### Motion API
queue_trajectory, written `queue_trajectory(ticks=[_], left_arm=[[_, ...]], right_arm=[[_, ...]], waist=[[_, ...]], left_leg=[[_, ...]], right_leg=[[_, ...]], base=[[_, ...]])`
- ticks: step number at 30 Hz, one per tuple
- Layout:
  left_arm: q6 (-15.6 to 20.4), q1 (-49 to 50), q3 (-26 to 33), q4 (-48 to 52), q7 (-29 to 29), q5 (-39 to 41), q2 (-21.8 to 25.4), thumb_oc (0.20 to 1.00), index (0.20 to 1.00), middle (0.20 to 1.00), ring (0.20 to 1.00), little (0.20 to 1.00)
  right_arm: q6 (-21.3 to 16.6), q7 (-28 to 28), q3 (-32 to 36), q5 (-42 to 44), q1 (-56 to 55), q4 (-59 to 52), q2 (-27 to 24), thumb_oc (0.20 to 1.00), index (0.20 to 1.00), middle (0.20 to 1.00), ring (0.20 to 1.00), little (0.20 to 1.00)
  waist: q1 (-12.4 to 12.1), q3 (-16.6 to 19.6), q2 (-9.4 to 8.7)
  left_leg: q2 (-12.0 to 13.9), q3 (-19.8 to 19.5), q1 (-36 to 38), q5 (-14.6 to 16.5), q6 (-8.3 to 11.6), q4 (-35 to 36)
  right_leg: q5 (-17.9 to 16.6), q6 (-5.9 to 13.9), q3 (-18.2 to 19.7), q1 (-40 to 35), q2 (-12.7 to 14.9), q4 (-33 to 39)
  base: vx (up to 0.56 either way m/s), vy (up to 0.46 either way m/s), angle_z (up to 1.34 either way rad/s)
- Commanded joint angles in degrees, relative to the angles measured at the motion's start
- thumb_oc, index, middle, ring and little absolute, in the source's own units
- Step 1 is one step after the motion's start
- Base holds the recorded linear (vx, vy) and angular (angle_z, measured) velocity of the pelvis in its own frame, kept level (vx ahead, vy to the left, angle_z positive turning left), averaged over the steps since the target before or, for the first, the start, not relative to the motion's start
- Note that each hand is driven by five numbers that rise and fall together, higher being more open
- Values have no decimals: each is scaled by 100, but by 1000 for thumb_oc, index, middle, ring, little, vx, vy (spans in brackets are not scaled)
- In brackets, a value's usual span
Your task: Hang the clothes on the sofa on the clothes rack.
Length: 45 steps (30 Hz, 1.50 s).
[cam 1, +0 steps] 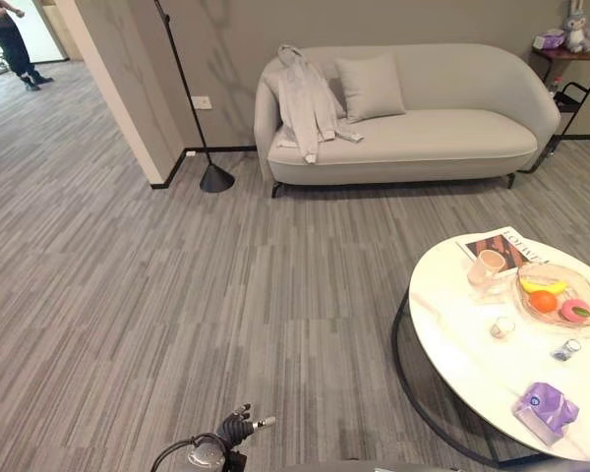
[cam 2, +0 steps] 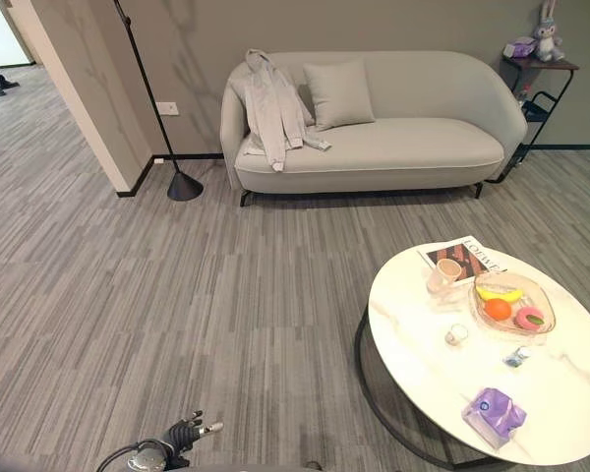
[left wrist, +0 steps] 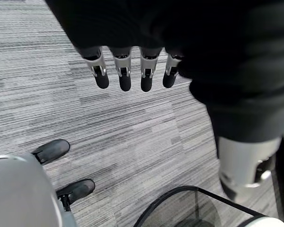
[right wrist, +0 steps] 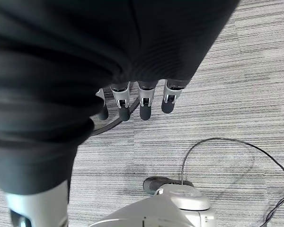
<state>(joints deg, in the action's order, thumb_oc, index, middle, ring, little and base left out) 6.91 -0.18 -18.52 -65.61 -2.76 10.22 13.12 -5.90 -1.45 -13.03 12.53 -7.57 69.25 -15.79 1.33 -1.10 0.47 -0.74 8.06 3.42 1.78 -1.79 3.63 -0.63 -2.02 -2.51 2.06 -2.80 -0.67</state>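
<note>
Grey hooded jacket (cam 1: 308, 106) draped over sofa (cam 1: 452, 138) arm, well apart from me. Left hand (left wrist: 125, 71), right hand (right wrist: 142, 101): fingers straight, empty. Clothes rack unsighted; I risk clipping round marble table (cam 1: 462, 364) or floor lamp (cam 1: 216, 177) on approach, probably.

Even, soft indoor light fills the room. The sofa (cam 1: 413, 118) casts a thin shadow beneath it, the round table (cam 1: 472, 364) a faint one; its white top shows mild sheen.

Grey striped carpet (cam 1: 177, 295), marbled wall (cam 1: 236, 49), floor lamp (cam 1: 192, 98), round white table (cam 1: 472, 344).
</note>
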Motion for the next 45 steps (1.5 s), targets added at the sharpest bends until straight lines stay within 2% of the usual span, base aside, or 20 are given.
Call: queue_trajectory(ticks=[1, 12, 29, 36, 37, 38, 39, 42, 43, 45], left_arm=[[180, -330, 74, -49, -51, 196, 103, 1000, 1000, 1000, 1000, 1000], [145, -393, 212, -370, 235, 108, -40, 1000, 1000, 1000, 1000, 1000], [174, -428, 82, -439, 241, -203, -21, 1000, 1000, 1000, 1000, 1000], [142, -393, 75, -359, 233, -221, 27, 1000, 1000, 1000, 1000, 1000], [138, -394, 81, -326, 237, -186, 38, 1000, 1000, 1000, 1000, 1000], [142, -445, 57, -181, 260, -61, 79, 1000, 1000, 1000, 1000, 1000], [141, -445, 56, -180, 260, -61, 80, 1000, 1000, 1000, 1000, 1000], [126, -540, -19, -34, 310, 58, 76, 1000, 1000, 1000, 1000, 1000], [130, -602, -59, -34, 329, 76, 56, 1000, 1000, 1000, 1000, 1000], [143, -649, -93, -6, 346, 105, 36, 1000, 1000, 1000, 1000, 1000]], right_arm=[[-110, -30, -136, 174, 258, 145, -68, 1000, 1000, 1000, 1000, 1000], [-114, 59, -193, 175, 348, 117, -12, 1000, 1000, 1000, 1000, 1000], [-128, 64, -256, 118, 305, 185, 29, 1000, 1000, 1000, 1000, 1000], [-139, -5, -269, 133, 199, -106, -20, 1000, 1000, 1000, 1000, 1000], [-153, -16, -280, 147, 198, -173, -27, 1000, 1000, 1000, 1000, 1000], [-221, -30, -341, 219, 173, -600, -110, 1000, 1000, 1000, 1000, 1000], [-219, -30, -340, 219, 172, -603, -110, 1000, 1000, 1000, 1000, 1000], [-219, -1, -341, 300, 167, -793, -242, 1000, 1000, 1000, 1000, 1000], [-216, 20, -330, 346, 184, -804, -272, 1000, 1000, 1000, 1000, 1000], [-218, 34, -312, 383, 191, -793, -298, 1000, 1000, 1000, 1000, 1000]], waist=[[64, -132, -171], [-12, -88, -238], [10, -77, -217], [34, -159, -245], [27, -201, -266], [17, -503, -445], [20, -495, -441], [-37, -794, -515], [-29, -836, -500], [-3, -848, -479]], left_leg=[[100, 147, 213, 17, 369, 137], [71, 104, 201, 12, 348, 137], [69, 113, 231, 7, 356, 137], [171, 152, 327, -6, 396, 137], [198, 165, 294, -7, 403, 39], [362, 148, -455, 171, 481, -1268], [370, 142, -487, 191, 482, -1311], [389, -234, -1374, -323, 524, -2656], [326, -407, -1640, -414, 493, -2787], [243, -489, -1896, -371, 450, -2733]], right_leg=[[-22, 758, 511, -597, 417, 494], [-30, 770, 457, -605, 452, 500], [-43, 764, 481, -612, 458, 506], [61, 697, 605, -595, 328, 425], [83, 679, 637, -577, 310, 386], [163, 527, 789, -455, 223, 131], [164, 526, 785, -441, 217, 125], [196, 345, 826, -379, 132, -43], [239, 313, 802, -376, 133, -51], [297, 316, 767, -404, 156, -32]], base=[[0, 0, 0], [-1, 3, 4], [0, 0, 0], [18, -62, -2], [-85, -285, -20], [-109, -237, -17], [-133, -258, -3], [-43, -134, 2], [54, -79, 0], [102, -13, 21]])
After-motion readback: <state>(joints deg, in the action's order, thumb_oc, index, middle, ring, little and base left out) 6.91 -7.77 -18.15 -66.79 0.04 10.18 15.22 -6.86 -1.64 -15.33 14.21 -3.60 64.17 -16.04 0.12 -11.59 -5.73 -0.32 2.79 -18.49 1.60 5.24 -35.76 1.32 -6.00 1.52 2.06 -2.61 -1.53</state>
